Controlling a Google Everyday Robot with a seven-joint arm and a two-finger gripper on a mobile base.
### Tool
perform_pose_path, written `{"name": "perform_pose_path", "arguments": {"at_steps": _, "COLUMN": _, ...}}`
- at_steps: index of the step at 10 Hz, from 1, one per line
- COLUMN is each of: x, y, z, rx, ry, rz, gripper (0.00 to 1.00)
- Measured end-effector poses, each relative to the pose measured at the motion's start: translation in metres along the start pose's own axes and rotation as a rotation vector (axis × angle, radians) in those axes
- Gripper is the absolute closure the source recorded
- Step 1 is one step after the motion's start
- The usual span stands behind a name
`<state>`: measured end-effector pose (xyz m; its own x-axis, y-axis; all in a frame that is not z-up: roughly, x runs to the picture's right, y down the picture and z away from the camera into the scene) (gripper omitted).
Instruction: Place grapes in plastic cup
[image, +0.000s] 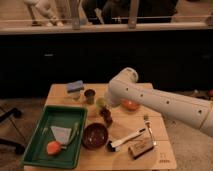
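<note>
The light green plastic cup stands near the table's middle, partly hidden by my white arm. My gripper hangs as a dark shape just in front of and to the right of the cup, above the table. A dark reddish lump there may be the grapes, but I cannot tell it apart from the gripper. The slightly smaller dark cup stands to the left of the green cup.
A dark maroon bowl sits in front of the gripper. A green tray with an orange item lies at the left. There is a blue sponge at the back, an orange object behind the arm, and a brush, a fork and a wooden block at the front right.
</note>
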<state>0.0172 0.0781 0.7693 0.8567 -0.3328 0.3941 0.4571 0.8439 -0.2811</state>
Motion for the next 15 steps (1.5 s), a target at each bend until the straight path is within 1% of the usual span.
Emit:
{"name": "perform_pose_path", "arguments": {"at_steps": 3, "x": 0.005, "y": -0.01, "z": -0.01, "rx": 0.006, "ry": 0.024, "rz": -0.006, "gripper": 1.0}}
{"name": "perform_pose_path", "arguments": {"at_steps": 6, "x": 0.007, "y": -0.022, "z": -0.028, "rx": 0.027, "ry": 0.05, "rz": -0.023, "gripper": 1.0}}
{"name": "perform_pose_path", "arguments": {"at_steps": 8, "x": 0.006, "y": -0.033, "z": -0.047, "rx": 0.056, "ry": 0.07, "rz": -0.038, "gripper": 1.0}}
{"name": "perform_pose_path", "arguments": {"at_steps": 11, "x": 0.003, "y": -0.048, "z": -0.068, "rx": 0.1, "ry": 0.083, "rz": -0.055, "gripper": 1.0}}
{"name": "perform_pose_path", "arguments": {"at_steps": 13, "x": -0.001, "y": -0.058, "z": -0.076, "rx": 0.122, "ry": 0.083, "rz": -0.068, "gripper": 1.0}}
{"name": "perform_pose_path", "arguments": {"at_steps": 15, "x": -0.005, "y": -0.068, "z": -0.08, "rx": 0.137, "ry": 0.079, "rz": -0.081, "gripper": 1.0}}
